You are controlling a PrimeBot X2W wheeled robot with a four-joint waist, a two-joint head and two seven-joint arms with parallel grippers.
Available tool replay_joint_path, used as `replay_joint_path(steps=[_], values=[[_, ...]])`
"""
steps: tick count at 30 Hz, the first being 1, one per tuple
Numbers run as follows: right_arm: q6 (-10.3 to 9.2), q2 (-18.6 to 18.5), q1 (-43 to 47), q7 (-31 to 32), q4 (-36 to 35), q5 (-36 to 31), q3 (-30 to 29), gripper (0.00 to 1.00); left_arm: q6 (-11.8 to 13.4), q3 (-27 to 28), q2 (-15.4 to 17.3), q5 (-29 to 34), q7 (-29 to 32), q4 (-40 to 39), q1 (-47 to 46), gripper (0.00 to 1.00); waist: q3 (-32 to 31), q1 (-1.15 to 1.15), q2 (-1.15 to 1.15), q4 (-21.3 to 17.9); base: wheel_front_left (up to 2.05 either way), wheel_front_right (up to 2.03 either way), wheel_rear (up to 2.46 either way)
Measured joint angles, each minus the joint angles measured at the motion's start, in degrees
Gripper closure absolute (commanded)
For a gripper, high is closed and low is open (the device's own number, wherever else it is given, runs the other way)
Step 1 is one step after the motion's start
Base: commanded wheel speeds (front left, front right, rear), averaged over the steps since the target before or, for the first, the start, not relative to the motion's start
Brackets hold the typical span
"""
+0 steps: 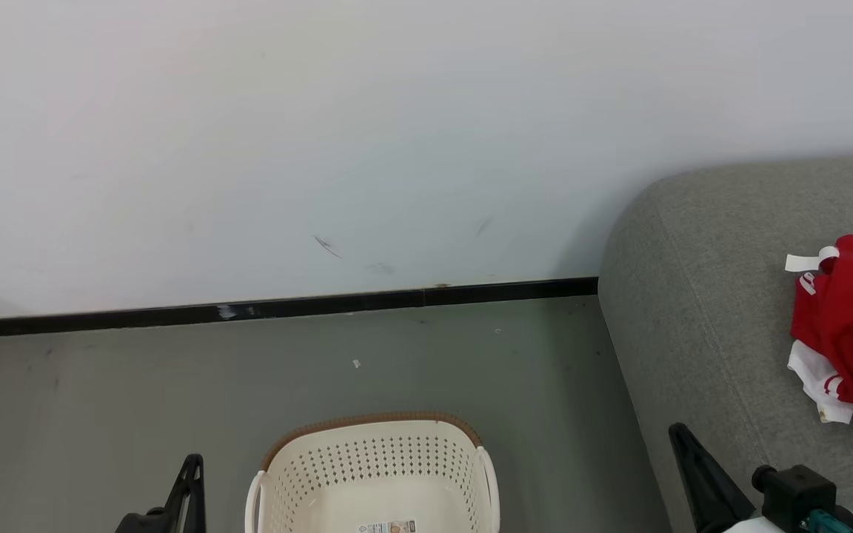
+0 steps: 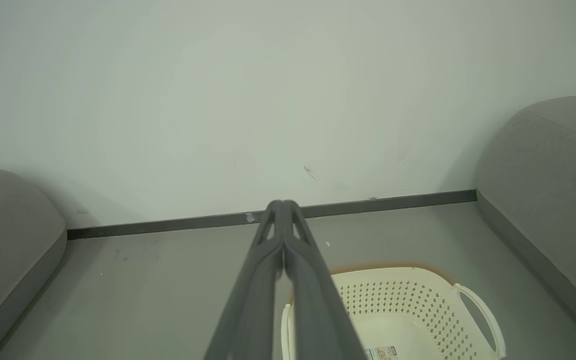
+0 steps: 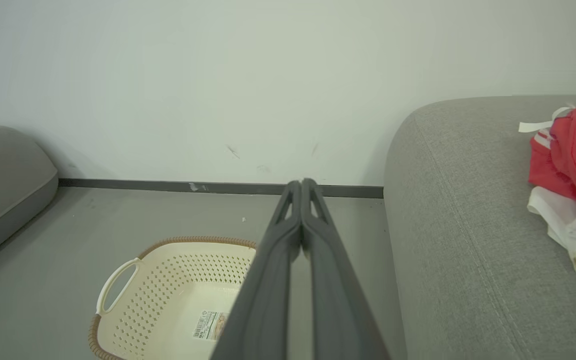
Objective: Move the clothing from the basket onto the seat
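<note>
Here basket (image 1: 375,459) on grey floor (image 1: 138,385); white wall (image 1: 323,133); clothing (image 1: 852,318) on seat (image 1: 700,296); left gripper (image 2: 283,205), right gripper (image 3: 301,183) clenched.

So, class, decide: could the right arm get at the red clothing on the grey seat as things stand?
Probably yes. The clothing lies uncovered on the seat, on the right end effector's side, with only bare seat between them. It is shut, so it must open first.

wall (image 1: 397,111): white, scuffed | baseboard (image 1: 323,305): black | floor (image 1: 138,385): grey
</note>
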Motion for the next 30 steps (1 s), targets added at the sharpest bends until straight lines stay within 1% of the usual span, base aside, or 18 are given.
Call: replay_joint_path(steps=[5, 10, 18, 23, 30], values=[[0.0, 0.0, 0.2, 0.0, -0.2, 1.8, 0.4, 1.0, -0.3, 0.4, -0.1, -2.1, 0.5, 0.0, 0.0, 1.0, 0.1, 0.0, 0.0, 0.0, 0.0, 0.0, 0.0], [0.0, 0.0, 0.6, 0.0, -1.1, 5.6, 1.6, 1.0, -1.4, 1.3, -0.3, -5.9, 1.2, -0.1, 0.0, 1.0, 0.2, 0.0, 0.0, 0.0, 0.0, 0.0, 0.0], [0.0, 0.0, 1.2, 0.3, -1.9, 14.7, 1.5, 1.0, -2.8, 2.5, -1.1, -13.7, 2.9, -0.3, 0.0, 1.0, 0.5, 0.05, 0.0, 0.3, 0.0, 0.0, 0.0], [0.0, 0.0, 1.0, 1.5, -1.5, 20.4, 0.5, 1.0, -4.1, 3.5, -1.3, -17.3, 4.0, -0.3, -0.1, 1.0, 0.6, 0.2, 0.0, 0.5, 0.0, 0.0, 0.0], [0.0, -0.4, 0.8, 3.1, -0.9, 27.2, 0.1, 1.0, -5.8, 4.7, -1.7, -22.4, 5.5, -0.3, -0.1, 1.0, 0.5, 0.55, 0.0, 0.7, 0.0, 0.0, 0.0]])
